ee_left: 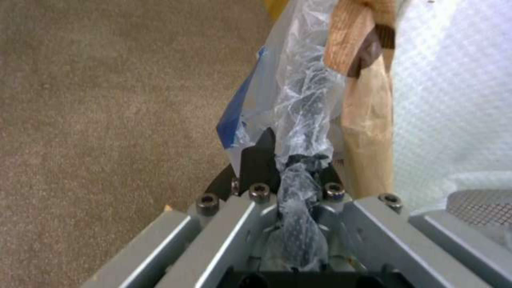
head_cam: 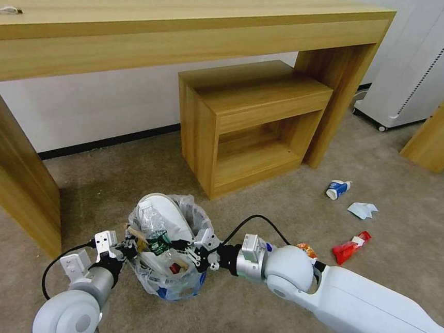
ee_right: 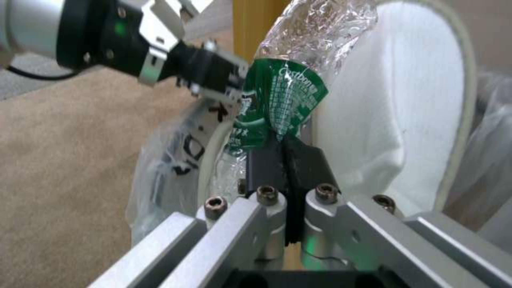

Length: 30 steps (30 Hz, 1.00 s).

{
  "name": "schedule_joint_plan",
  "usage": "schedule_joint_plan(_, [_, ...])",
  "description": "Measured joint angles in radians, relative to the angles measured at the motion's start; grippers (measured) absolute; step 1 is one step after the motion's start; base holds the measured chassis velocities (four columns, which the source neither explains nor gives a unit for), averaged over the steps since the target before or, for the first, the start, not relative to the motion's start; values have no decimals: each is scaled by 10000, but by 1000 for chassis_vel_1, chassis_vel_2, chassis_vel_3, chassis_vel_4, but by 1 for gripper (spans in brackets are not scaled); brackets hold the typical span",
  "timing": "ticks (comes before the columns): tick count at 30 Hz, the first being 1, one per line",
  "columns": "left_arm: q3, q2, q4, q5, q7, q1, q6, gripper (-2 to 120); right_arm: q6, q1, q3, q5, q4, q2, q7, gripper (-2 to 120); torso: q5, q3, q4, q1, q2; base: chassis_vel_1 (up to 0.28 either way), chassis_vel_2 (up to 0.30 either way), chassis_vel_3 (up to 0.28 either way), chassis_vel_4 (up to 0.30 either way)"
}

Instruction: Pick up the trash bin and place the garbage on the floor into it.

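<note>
Clamping the crinkly clear bag rim of the small round bag-lined trash bin (head_cam: pixel 172 266), left gripper (ee_left: pixel 291 164) holds it on beige carpet (head_cam: pixel 250 314). Right gripper (ee_right: pixel 285 154) pinches a crushed clear green-labelled bottle (ee_right: pixel 280 96) beside a white slipper (head_cam: pixel 168 213) inside.

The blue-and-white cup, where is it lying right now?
In the head view the blue-and-white cup lies on the carpet at the robot's right, beside the crumpled tissue, near the small wooden shelf.
</note>
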Motion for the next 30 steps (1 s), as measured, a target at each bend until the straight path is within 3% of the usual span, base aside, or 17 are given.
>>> schedule_joint_plan(24, [-3,-105,-588,7,-19,229,0,1,-112,54,-508,-438,-666,355,373,2,1,0,0,-1,0,0,0,0,0])
schedule_joint_plan(30, [-7,-106,-624,15,-10,291,4,1,-96,27,-423,-500,-712,415,392,26,1,0,0,-1,0,0,0,0,0])
